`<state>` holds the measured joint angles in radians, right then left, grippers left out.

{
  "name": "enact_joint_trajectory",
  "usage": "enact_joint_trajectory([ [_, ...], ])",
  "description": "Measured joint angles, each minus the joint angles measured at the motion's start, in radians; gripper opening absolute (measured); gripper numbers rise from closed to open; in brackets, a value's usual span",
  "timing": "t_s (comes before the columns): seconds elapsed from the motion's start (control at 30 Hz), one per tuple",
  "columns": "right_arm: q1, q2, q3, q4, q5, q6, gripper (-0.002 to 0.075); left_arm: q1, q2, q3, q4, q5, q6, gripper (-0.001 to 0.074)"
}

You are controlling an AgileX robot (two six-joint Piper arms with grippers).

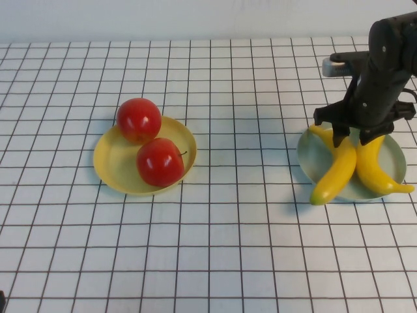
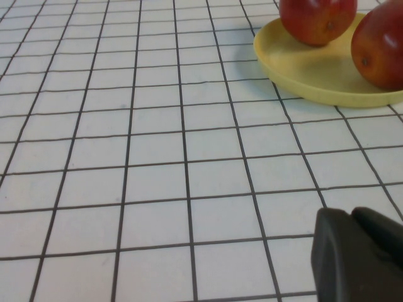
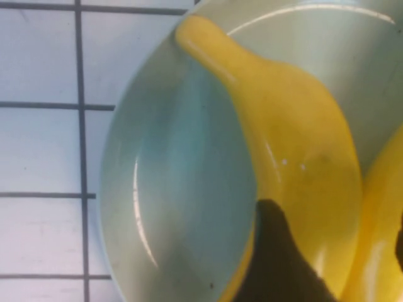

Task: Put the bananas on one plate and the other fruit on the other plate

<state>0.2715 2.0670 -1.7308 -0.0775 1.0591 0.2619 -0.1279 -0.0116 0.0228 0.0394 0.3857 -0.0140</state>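
Found no readable text, label, brand, number or sign anywhere. Saw only plain black grid lines on the white desk (image 1: 228,248), with no writing among them.

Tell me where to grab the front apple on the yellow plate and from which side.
Grip the front apple across its widest middle, coming straight down from above. It is round and smooth, the back apple touches it behind, and the yellow plate rim blocks a low approach. Right gripper hovers open over the bananas; left gripper sits shut, nearer.
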Motion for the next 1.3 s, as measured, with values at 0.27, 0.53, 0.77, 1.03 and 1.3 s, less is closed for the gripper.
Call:
enact_joint_trajectory([
  [0.27, 0.02, -0.198, 0.119, 0.009, -0.166, -0.002, 0.004, 0.0, 0.0, 0.0, 0.0, 0.0, 0.0, -0.0004],
  [0.53, 0.15, -0.729, 0.664, 0.114, -0.66, -0.123, -0.0012, 0.0, 0.0, 0.0, 0.0, 0.0, -0.001, -0.0004],
  [0.77, 0.25, -1.22, 0.991, 0.142, -0.801, -0.168, -0.0014, 0.0, 0.0, 0.0, 0.0, 0.0, -0.001, -0.0004],
  [1.03, 0.25, -1.659, 1.216, 0.003, -0.765, -0.137, -0.0014, 0.0, 0.0, 0.0, 0.0, 0.0, -0.001, -0.0004],
  [1.3, 0.25, -1.967, 1.413, -0.01, -0.78, -0.13, -0.0015, 0.0, 0.0, 0.0, 0.0, 0.0, -0.001, -0.0004],
])
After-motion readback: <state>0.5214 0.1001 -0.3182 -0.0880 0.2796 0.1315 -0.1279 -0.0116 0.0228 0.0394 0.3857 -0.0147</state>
